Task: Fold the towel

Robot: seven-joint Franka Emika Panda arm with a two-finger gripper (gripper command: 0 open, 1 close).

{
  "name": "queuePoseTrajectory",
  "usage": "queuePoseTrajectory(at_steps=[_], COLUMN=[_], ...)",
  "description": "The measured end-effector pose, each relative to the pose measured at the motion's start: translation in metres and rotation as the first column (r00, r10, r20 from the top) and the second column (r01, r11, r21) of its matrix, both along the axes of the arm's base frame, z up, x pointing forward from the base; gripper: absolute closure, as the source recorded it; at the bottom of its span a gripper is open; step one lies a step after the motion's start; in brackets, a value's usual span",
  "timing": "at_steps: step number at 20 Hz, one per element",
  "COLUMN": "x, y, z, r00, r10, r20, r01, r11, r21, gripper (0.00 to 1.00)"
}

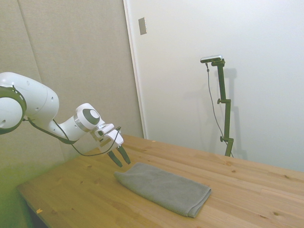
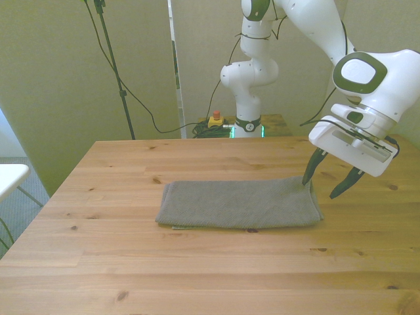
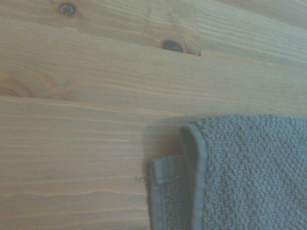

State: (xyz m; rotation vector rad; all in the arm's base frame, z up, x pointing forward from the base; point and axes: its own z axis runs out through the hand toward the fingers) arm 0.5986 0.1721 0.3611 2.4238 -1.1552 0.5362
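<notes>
The towel [image 2: 240, 204] lies flat on the wooden table [image 2: 210, 275], near the middle. It is grey and folded into a long, thick strip. In the front view it runs from left to right. The wrist view shows one corner of the towel [image 3: 230, 172] up close, with an under layer that sticks out a little past the top layer.

The gripper [image 2: 332, 181] hangs just over the end of the towel on the front view's right. Its two dark fingers [image 2: 311, 168] point down and are spread apart, with nothing between them. One fingertip is right at the far corner of the towel. It is hard to tell if it touches the cloth. The other finger is over bare wood just past the end of the towel. In the side view the gripper [image 1: 119, 158] sits just above the towel's [image 1: 164, 187] far end.
</notes>
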Motion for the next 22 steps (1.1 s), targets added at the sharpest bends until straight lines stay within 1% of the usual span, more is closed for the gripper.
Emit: queuePoseTrajectory(at_steps=[7,9,16,17,22], x=[0.003,0.003,0.000,0.000,-0.004], y=[-0.008,-0.016,-0.056,-0.062,-0.073], z=[-0.014,-0.017,-0.018,-0.019,-0.018], r00=[1.000,1.000,0.997,0.996,0.996], r10=[-0.015,-0.021,-0.076,-0.081,-0.084], r20=[-0.018,-0.022,-0.026,-0.024,-0.011], r01=[0.015,0.020,0.075,0.080,0.084], r11=[1.000,0.999,0.996,0.996,0.996], r21=[-0.012,-0.027,-0.042,-0.040,-0.023], gripper=[0.00,0.00,0.00,1.00,1.00])
